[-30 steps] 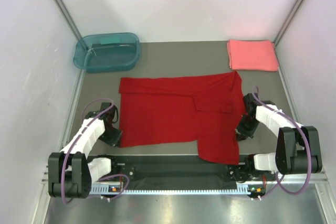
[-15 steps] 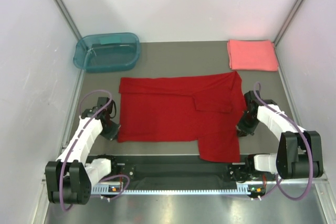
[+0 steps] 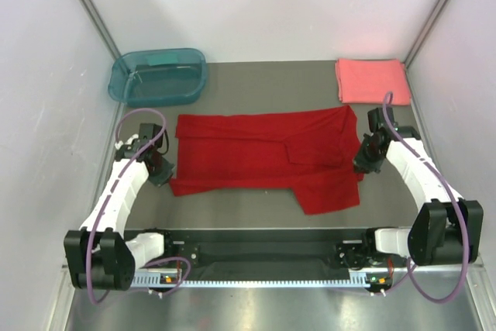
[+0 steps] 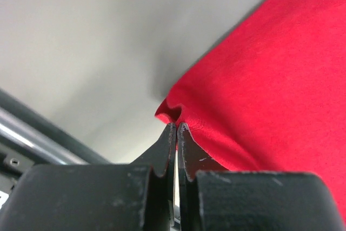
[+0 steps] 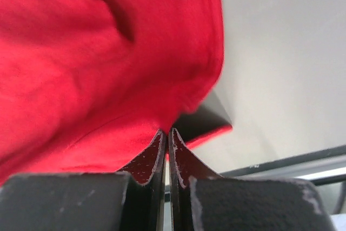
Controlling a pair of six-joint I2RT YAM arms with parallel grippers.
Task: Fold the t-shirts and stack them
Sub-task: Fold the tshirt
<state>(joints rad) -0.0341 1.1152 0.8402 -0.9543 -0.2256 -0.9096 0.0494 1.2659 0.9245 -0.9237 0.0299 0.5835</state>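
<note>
Red shirt (image 3: 263, 153) lies spread across the middle of the counter (image 3: 256, 211), long side running left to right, with one flap reaching toward the near edge on its right half. The pink shirt (image 3: 372, 81) sits folded in the far right corner, well apart, and a teal tub (image 3: 157, 77) stands in the far left corner. Left claw (image 3: 164, 176) is pressed narrow on the red shirt's near left corner, hem pinched at its tips; right claw (image 3: 364, 162) is likewise clamped tight on the shirt's right edge, cloth bunched there.
</note>
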